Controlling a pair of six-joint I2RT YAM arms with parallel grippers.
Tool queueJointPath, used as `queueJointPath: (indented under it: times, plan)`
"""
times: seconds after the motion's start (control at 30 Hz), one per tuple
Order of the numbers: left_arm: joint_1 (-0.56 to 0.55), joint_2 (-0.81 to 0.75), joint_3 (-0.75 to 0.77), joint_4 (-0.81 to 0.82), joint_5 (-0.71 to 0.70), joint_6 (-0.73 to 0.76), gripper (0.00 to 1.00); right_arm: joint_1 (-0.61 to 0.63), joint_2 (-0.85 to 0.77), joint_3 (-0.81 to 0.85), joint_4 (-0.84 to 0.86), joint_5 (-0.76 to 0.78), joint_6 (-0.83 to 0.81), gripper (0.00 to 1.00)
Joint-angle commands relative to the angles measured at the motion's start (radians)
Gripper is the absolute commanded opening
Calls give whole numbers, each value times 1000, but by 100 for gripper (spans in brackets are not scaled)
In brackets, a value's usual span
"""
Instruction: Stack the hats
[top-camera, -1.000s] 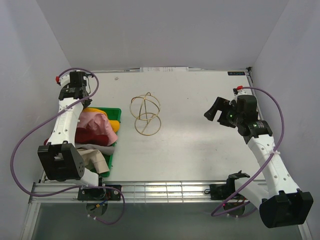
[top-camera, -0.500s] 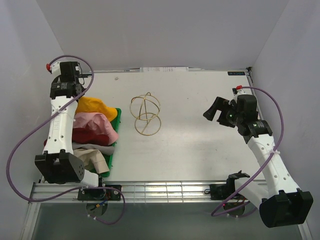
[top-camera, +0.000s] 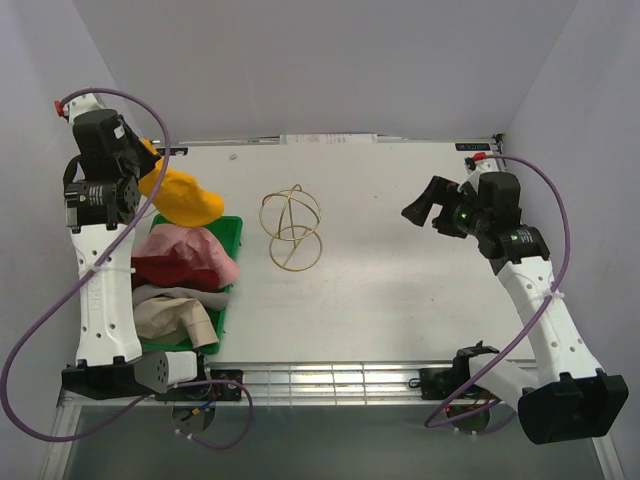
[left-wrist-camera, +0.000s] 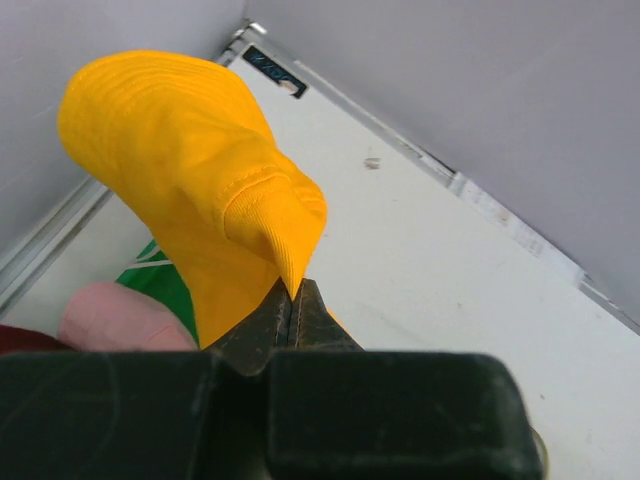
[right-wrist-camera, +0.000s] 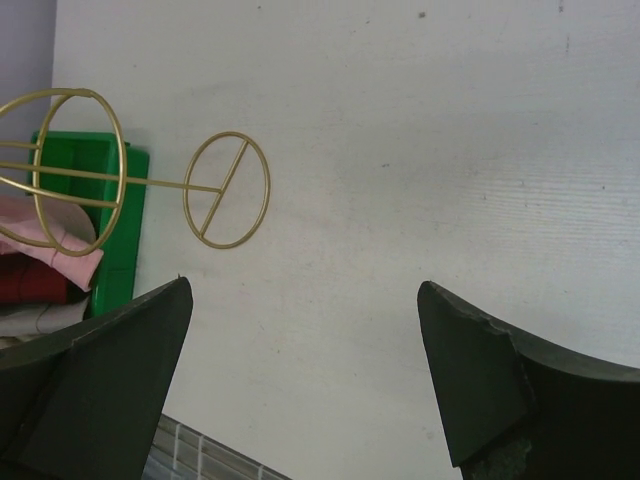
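Closed left hand (left-wrist-camera: 295, 303) pinches yellow-orange hat (left-wrist-camera: 180, 170); pink hat (left-wrist-camera: 115, 318) lower left.

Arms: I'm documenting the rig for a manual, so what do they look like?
The left arm and right arm have white links and black joint housings. The left pincer and right pincer are black. A purple cable loops along each arm, with a red plug near the wrist.

The yellow-orange hat (left-wrist-camera: 190, 170) was matt woven cloth with a stitched seam, the green tray (top-camera: 232, 224) smooth plastic, the gold wire frame (top-camera: 291, 230) shiny metal, and the table (right-wrist-camera: 400, 150) smooth, matt, faintly scuffed, possibly painted.
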Motion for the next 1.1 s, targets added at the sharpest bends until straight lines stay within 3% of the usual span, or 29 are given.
queueJointPath:
  times: [0.0,0.3,0.4,0.57,0.83,1.07]
  plan:
    - [3,-78,39,118,218,36,0,12,14,72,74,-72,21,99]
    - [3,-54,105,321,782,-52,0,61,86,207,137,-168,52,98]
    - [3,-52,94,399,889,-139,0,77,113,253,169,-203,76,98]
    - [3,-67,37,491,927,-262,0,115,139,242,343,-287,199,96]
    - [-2,-138,-121,580,880,-447,0,320,234,190,822,-281,271,93]
    - [-17,-173,-196,605,828,-529,0,472,391,222,999,-214,317,93]
